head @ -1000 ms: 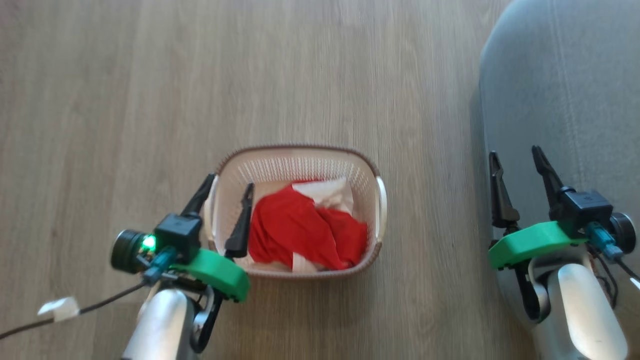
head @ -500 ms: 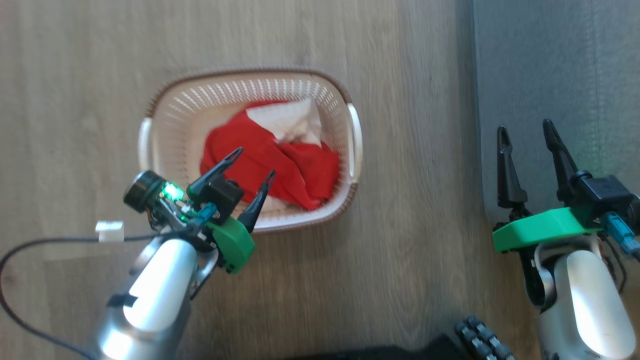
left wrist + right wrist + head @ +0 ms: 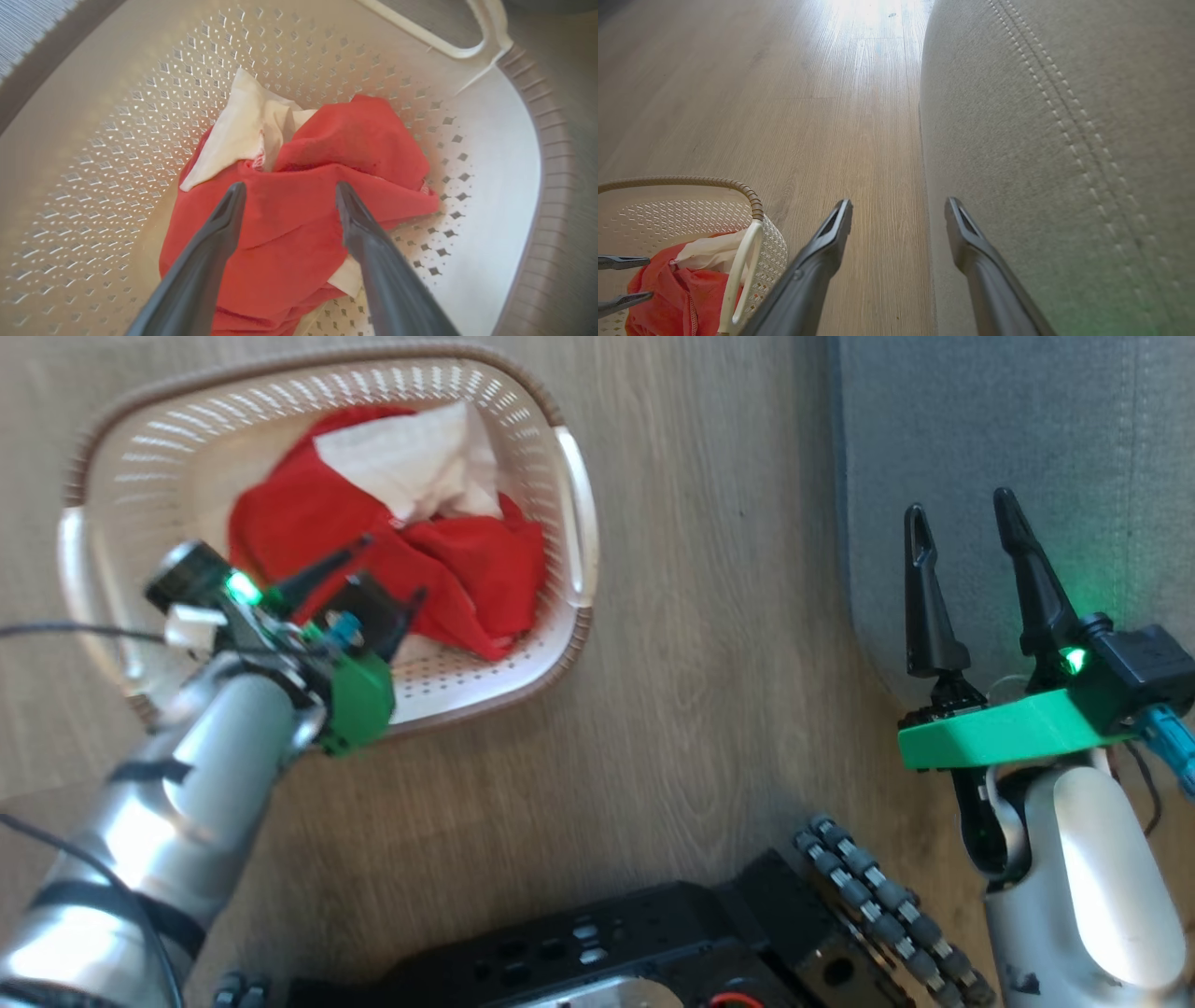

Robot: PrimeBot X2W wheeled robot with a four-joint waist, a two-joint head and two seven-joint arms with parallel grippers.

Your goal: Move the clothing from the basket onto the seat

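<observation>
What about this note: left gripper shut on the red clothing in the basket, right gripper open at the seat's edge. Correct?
One error. The left gripper is open, not shut: the left wrist view shows its fingers spread over the clothing, clamping nothing. The clothing is in the basket and the right gripper open at the edge of the seat.

Red clothing [image 3: 457, 569] is lying crumpled in the basket [image 3: 467, 683], apart from the seat [image 3: 1027, 429].

The bright red garments are bunching in a loose heap on the basket's bottom, with a white cloth part [image 3: 411, 462] showing on top near the far wall. The oval cream basket, perforated, with a brown braided rim and white handles [image 3: 581, 513], is sitting upright on the wooden floor [image 3: 709, 616]. The grey upholstered seat, carrying pale stitching, is standing to the basket's right, with a strip of floor between them.
</observation>
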